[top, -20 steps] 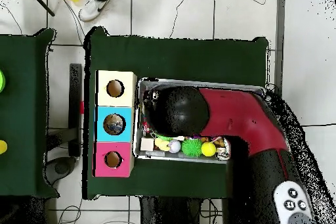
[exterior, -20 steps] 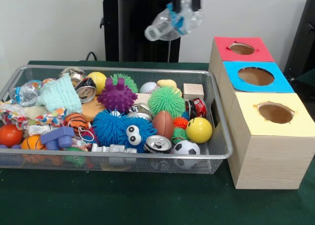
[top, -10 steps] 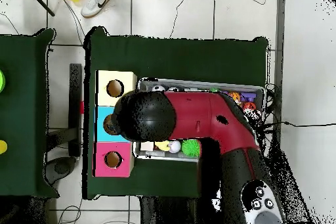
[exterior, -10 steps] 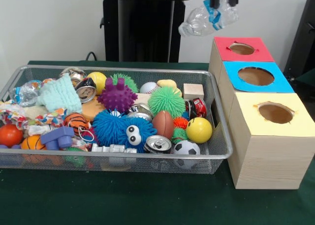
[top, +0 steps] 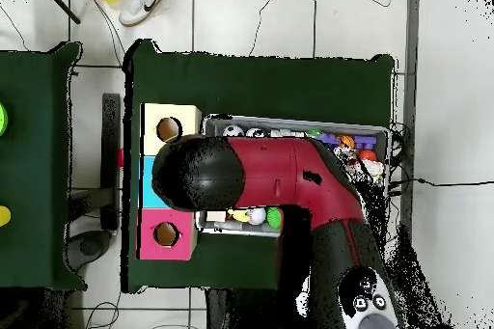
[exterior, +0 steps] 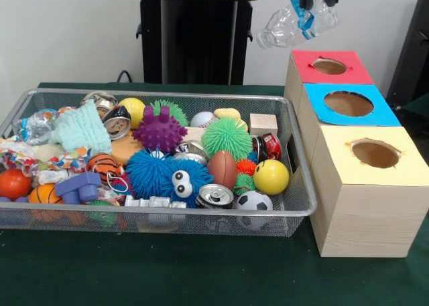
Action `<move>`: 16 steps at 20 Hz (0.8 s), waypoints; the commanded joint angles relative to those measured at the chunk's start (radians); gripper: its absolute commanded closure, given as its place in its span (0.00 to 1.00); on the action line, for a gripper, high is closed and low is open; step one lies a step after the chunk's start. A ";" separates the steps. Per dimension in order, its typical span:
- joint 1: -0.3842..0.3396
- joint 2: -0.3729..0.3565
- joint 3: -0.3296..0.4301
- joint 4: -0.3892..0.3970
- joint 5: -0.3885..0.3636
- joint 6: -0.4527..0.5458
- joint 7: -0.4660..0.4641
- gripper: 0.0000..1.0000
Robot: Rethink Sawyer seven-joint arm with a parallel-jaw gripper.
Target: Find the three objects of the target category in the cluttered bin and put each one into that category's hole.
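My gripper [exterior: 318, 3] hangs at the top edge of the front view, shut on a crushed clear plastic bottle [exterior: 295, 21] with a blue label. The bottle tilts down to the left, in the air just left of and above the red box [exterior: 355, 70] and its hole [exterior: 329, 66]. Nearer the camera come the blue box with its hole [exterior: 348, 104] and the yellow box with its hole [exterior: 375, 153]. In the overhead view the arm's head [top: 198, 178] covers the blue box and hides the gripper and bottle; the red box [top: 166, 234] and yellow box [top: 170, 129] show on either side.
The wire bin [exterior: 299, 185] left of the boxes is packed with spiky balls, sports balls, a silver can [exterior: 216, 195], a red can [exterior: 271, 145], a wooden cube [exterior: 263, 124] and cloth. Overhead, the arm crosses the bin [top: 289, 124]. A shoe [top: 143, 2] shows on the floor.
The gripper has carried the bottle to the right, from above the bin's far edge to beside the red box. Overhead, the arm swung left over the boxes.
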 commanded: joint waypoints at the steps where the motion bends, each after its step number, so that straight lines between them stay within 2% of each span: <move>1: 0.030 0.040 -0.067 0.125 0.019 -0.089 0.231 1.00; 9: 0.078 0.076 -0.101 0.128 0.031 -0.158 0.258 1.00; 16: 0.140 0.063 -0.152 0.155 0.057 -0.188 0.304 1.00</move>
